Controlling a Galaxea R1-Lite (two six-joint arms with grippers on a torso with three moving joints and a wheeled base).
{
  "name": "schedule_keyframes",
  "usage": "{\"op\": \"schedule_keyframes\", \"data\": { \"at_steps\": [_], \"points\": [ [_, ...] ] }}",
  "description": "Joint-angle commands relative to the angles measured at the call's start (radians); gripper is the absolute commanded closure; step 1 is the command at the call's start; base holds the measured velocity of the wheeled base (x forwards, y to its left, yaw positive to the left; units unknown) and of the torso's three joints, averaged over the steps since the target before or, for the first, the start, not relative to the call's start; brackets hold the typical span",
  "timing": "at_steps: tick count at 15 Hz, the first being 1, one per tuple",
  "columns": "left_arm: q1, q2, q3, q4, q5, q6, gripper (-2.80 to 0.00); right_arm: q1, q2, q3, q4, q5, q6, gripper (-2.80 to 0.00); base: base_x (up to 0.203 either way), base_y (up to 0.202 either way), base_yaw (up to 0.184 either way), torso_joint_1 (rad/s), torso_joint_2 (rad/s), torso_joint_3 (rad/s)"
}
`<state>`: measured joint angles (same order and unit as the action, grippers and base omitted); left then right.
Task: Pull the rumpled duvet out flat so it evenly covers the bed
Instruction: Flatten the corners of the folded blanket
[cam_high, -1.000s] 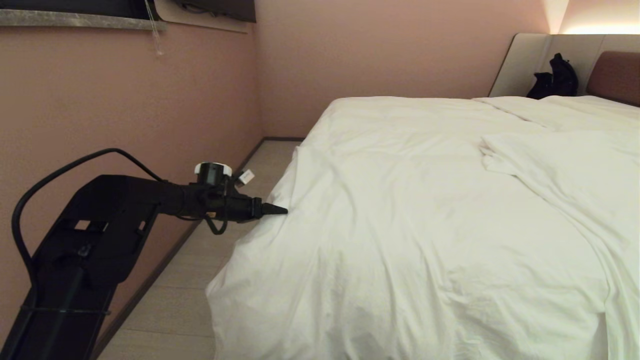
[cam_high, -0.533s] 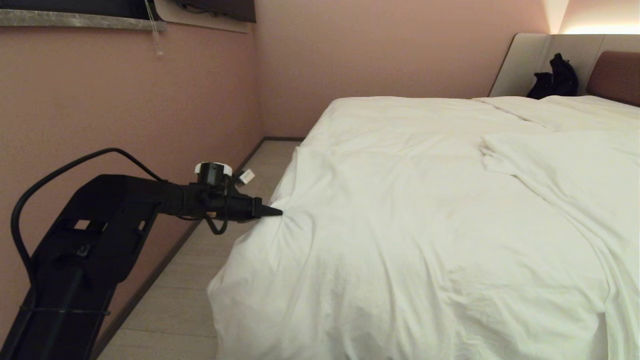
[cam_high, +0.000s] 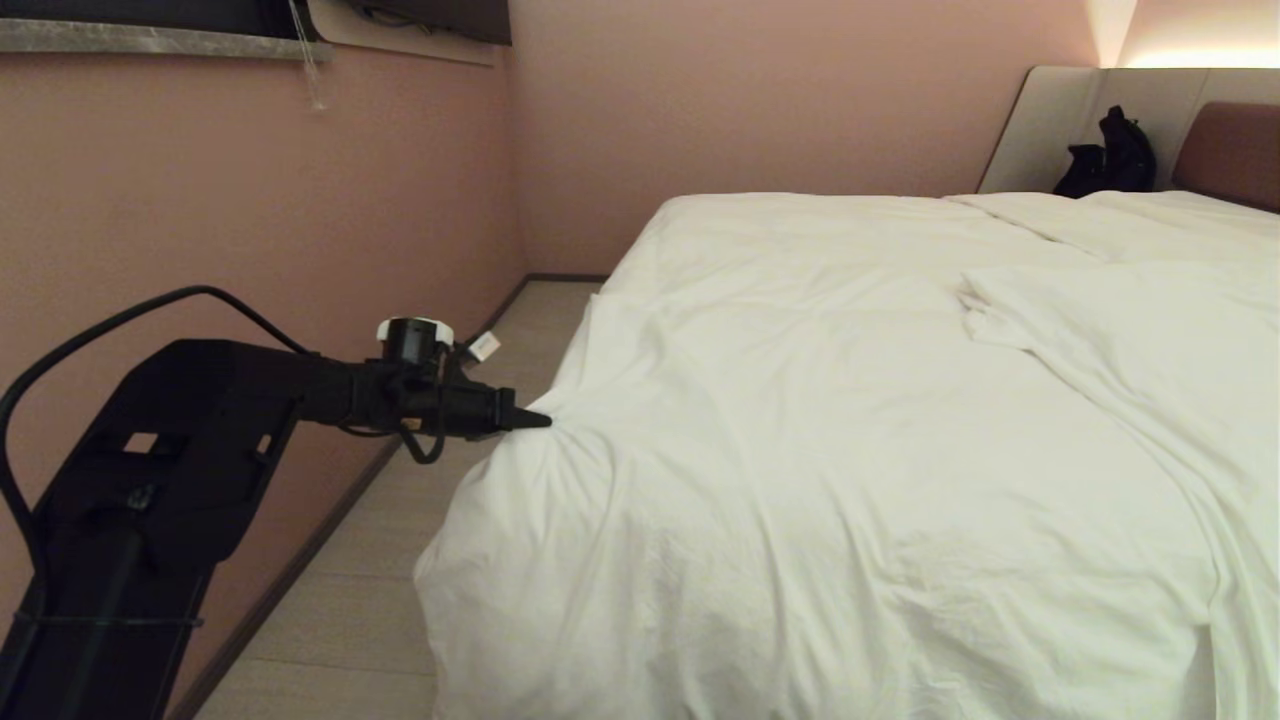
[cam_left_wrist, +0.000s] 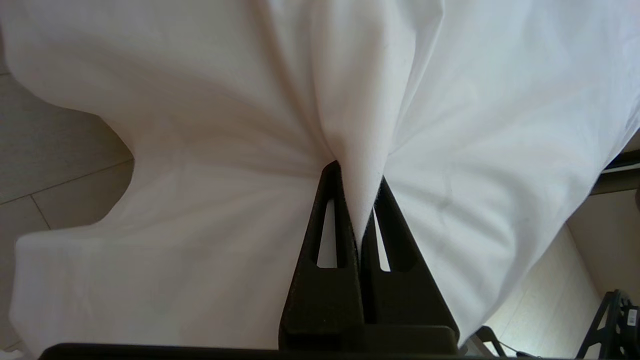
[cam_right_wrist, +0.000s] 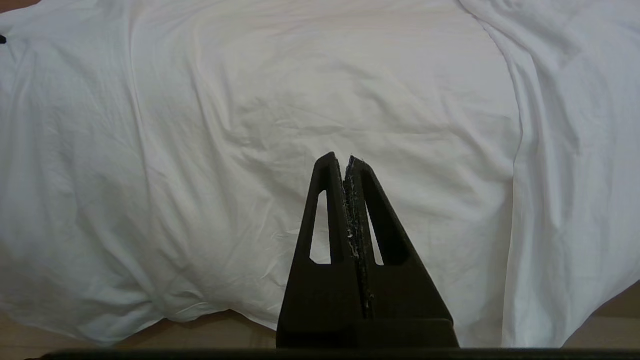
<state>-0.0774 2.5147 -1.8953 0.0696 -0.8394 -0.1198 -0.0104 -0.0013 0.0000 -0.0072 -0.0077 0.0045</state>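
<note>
Left claw (cam_high: 535, 421) clenched on a fold of the duvet (cam_high: 850, 450) at its wall-side edge. Bulk of duvet lies ahead of claw, across the bed (cam_high: 1235, 150). Right claw (cam_right_wrist: 347, 162) clenched empty, above duvet.

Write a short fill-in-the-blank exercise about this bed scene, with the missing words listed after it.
1. The left tool is shut on a fold of the puffy white ____.
2. That pinch sits at the side of the wide low bed nearest the ____ wall.
3. The right tool is shut and holds ____.
4. A ____ bag rests against the grey headboard panel.

Missing words: duvet; pink; nothing; black
</note>
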Motion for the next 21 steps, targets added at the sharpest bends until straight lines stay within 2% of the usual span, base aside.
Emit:
{"op": "schedule_keyframes", "data": {
  "at_steps": [1, 6, 11, 14, 21],
  "points": [
    [0.019, -0.041, 0.043, 0.001, -0.003, -0.001, 0.0, 0.0, 0.001, 0.0, 0.0, 0.0, 0.0, 0.0, 0.0, 0.0, 0.0, 0.0, 0.0, 0.0],
    [0.085, -0.11, 0.164, -0.01, -0.003, 0.002, 0.0, 0.0, 0.001, 0.0, 0.0, 0.0, 0.0, 0.0, 0.0, 0.0, 0.0, 0.0, 0.0, 0.0],
    [0.134, -0.135, 0.253, -0.01, -0.004, 0.064, 0.0, 0.0, 0.001, 0.0, 0.0, 0.0, 0.0, 0.0, 0.0, 0.0, 0.0, 0.0, 0.0, 0.0],
    [0.137, -0.139, 0.266, -0.009, -0.004, 0.086, 0.0, 0.0, 0.001, 0.0, 0.0, 0.0, 0.0, 0.0, 0.0, 0.0, 0.0, 0.0, 0.0, 0.0],
    [0.136, -0.135, 0.274, -0.007, -0.004, 0.088, 0.0, 0.0, 0.001, 0.0, 0.0, 0.0, 0.0, 0.0, 0.0, 0.0, 0.0, 0.0, 0.0, 0.0]
  ]
}}
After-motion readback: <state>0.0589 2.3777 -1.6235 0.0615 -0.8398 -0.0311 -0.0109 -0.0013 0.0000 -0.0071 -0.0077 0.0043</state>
